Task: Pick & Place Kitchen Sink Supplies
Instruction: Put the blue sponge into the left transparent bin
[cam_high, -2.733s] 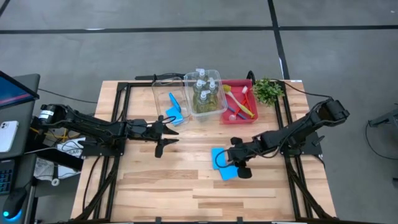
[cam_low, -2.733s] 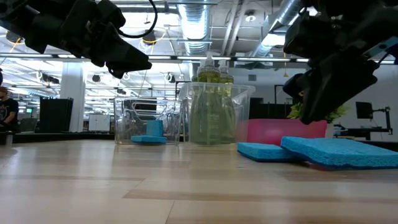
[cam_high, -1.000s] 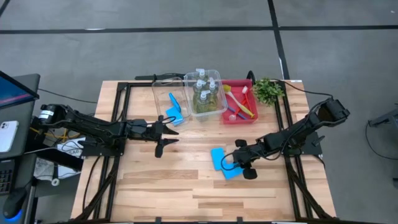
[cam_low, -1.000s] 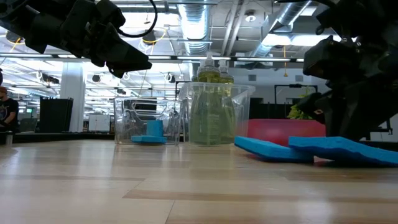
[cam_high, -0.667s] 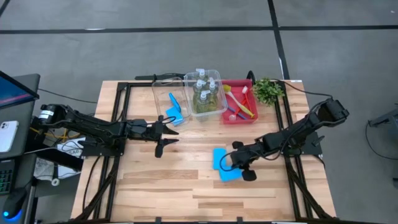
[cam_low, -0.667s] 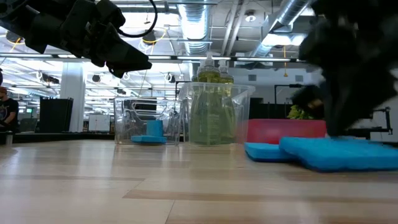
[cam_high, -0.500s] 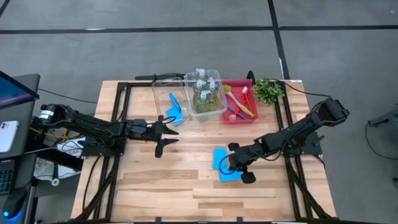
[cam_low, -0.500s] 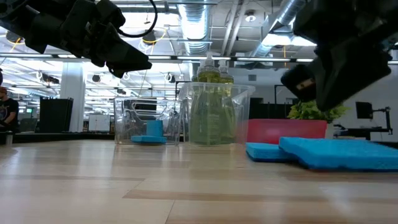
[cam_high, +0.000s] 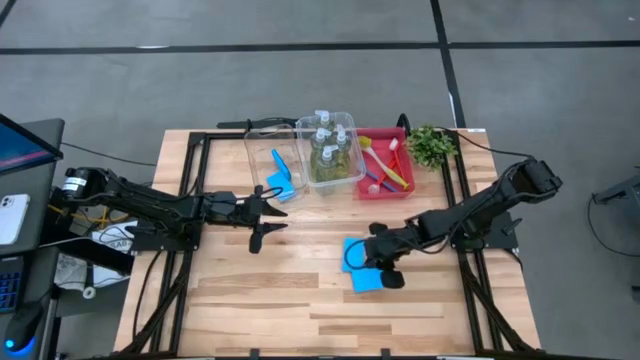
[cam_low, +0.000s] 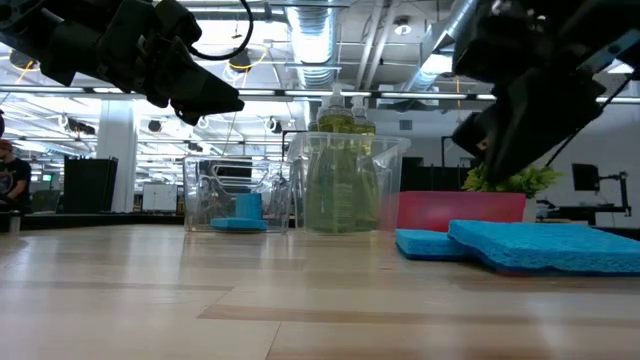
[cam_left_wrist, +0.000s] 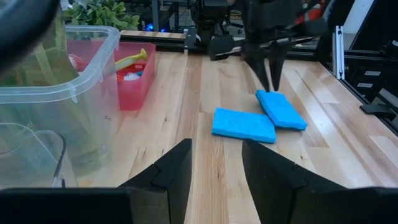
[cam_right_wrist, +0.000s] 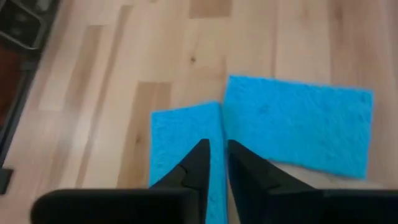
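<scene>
Two flat blue sponges (cam_high: 358, 264) lie flat on the bare wood, touching at a corner; the left wrist view shows them as one sponge (cam_left_wrist: 244, 124) and a second sponge (cam_left_wrist: 281, 109). My right gripper (cam_high: 378, 262) hangs above them, fingers pointing down and shut to a narrow slit (cam_right_wrist: 216, 155), clear of both (cam_low: 490, 165). My left gripper (cam_high: 272, 215) hovers open (cam_left_wrist: 214, 168) to the left, near the clear bins. Another blue sponge (cam_high: 283, 175) sits in the left bin. The bottles (cam_high: 328, 140) stand in the middle bin. The brushes (cam_high: 385, 165) lie in the red tray.
Along the far side stand a clear bin (cam_high: 258, 150), a second clear bin (cam_high: 350, 175), the red tray (cam_high: 400, 190) and a small leafy plant (cam_high: 431, 145). Bare wood stretches toward the near edge (cam_high: 300, 310). Black frame rails run down both sides.
My right gripper was low on the sponges a second ago and has risen well clear of them, drifting slightly toward the table's left. The sponges, then tipped up at one end, lie flat again in nearly the same place.
</scene>
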